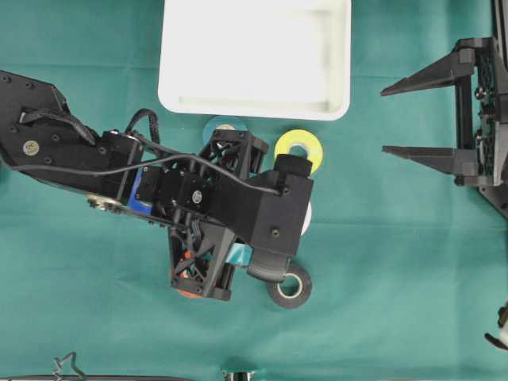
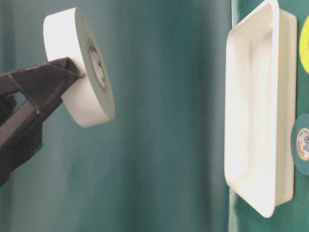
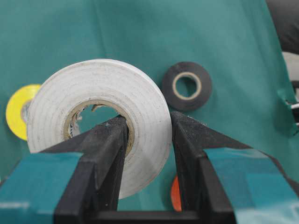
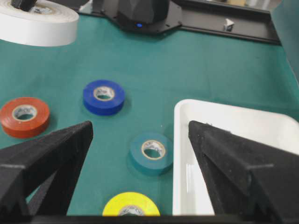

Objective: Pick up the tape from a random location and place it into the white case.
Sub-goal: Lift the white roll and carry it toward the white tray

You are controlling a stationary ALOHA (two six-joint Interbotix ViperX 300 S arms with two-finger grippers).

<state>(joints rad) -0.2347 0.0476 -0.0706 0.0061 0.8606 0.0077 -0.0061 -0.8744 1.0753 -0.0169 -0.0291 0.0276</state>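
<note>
Held off the desk (image 1: pixel 413 262) by the left claw (image 3: pixel 148 135): a white tape roll (image 3: pixel 100 121), one finger (image 3: pixel 105 154) through the core, the other finger (image 3: pixel 189 149) against the outer wall, so closed narrow on the roll's band. Held roughly flat in the table-level view, flat faces up and down, core axis roughly upright, tilted slightly. Well apart from the white case (image 1: pixel 254 99), with bare green cloth between in that view.

Sits at the far edge of the overhead view, that white case, long side running left to right, nothing visible inside. Just beside its near rim: a teal roll (image 1: pixel 214 127), partly under the left arm, and a yellow roll (image 1: pixel 299 148). Lies flat near the arm's lower end, a black roll (image 1: pixel 290 286). Seen from the right wrist view, also flat: a blue roll (image 4: pixel 103 96) and a red-orange roll (image 4: pixel 24 116).

Parked at the right edge, the right claw (image 1: pixel 421 119), spread wide, holding nothing, open cloth in front of it.
</note>
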